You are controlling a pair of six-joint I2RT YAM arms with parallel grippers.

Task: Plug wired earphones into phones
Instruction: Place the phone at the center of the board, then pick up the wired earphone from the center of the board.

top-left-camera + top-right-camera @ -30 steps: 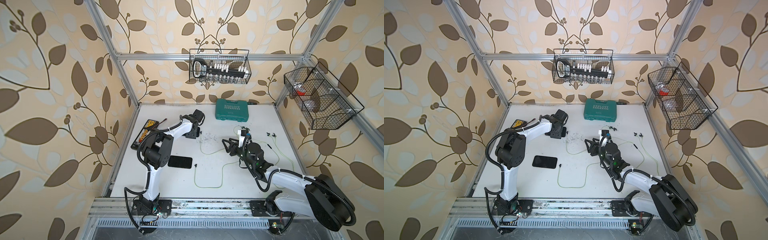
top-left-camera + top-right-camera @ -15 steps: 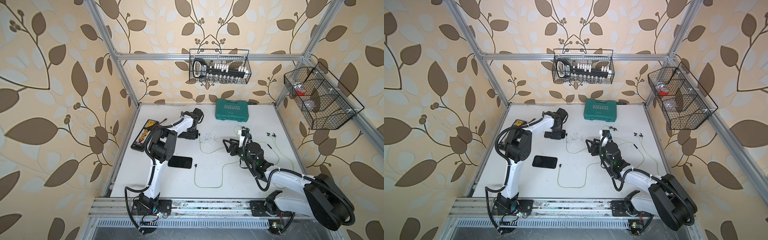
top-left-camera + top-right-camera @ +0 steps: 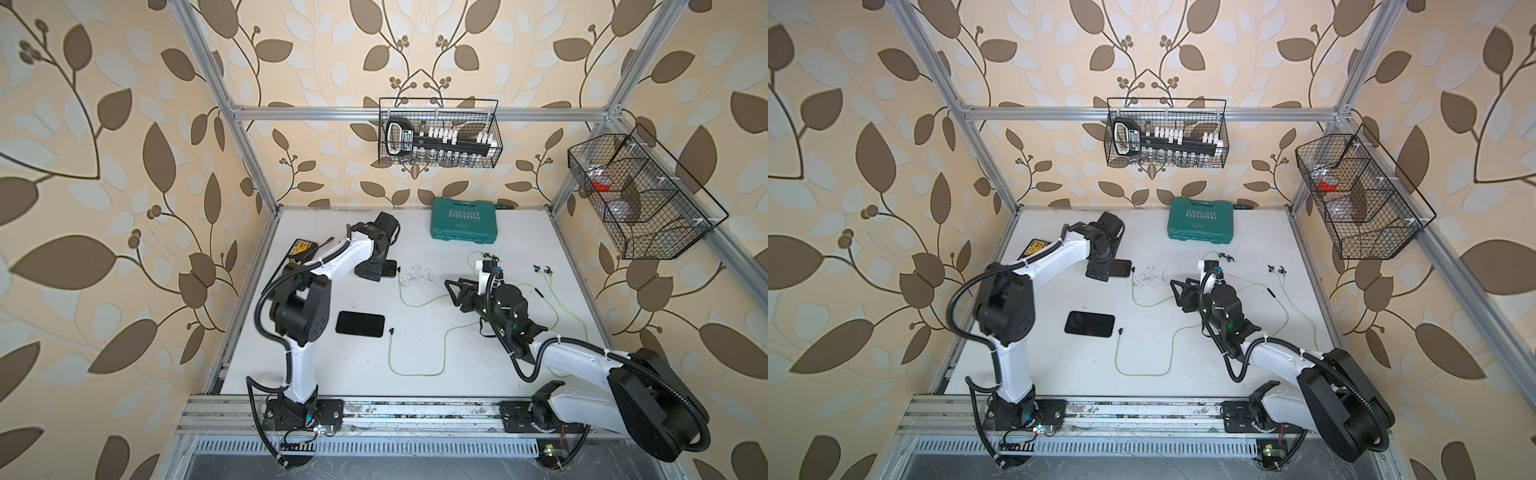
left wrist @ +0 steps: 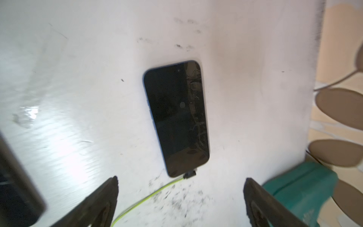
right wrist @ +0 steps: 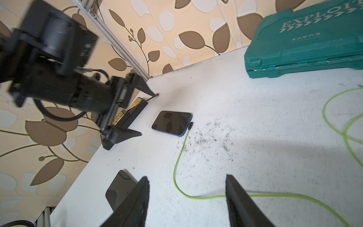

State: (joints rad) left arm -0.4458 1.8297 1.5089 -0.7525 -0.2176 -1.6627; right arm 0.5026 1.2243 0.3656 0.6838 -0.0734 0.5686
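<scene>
White table (image 3: 478,374) bears two phones (image 3: 360,324) (image 5: 172,122), two earphone sets (image 3: 415,375) (image 5: 175,167); left pincer (image 4: 180,178), right pincer (image 5: 187,176) both apart.

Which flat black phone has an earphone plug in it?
The far, blue-edged phone by the left gripper; the near phone has its black plug lying apart.

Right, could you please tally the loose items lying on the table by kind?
Phones: 2
Earphone sets: 2
Teal tool case: 1
Long black case: 1
Total: 6
</scene>
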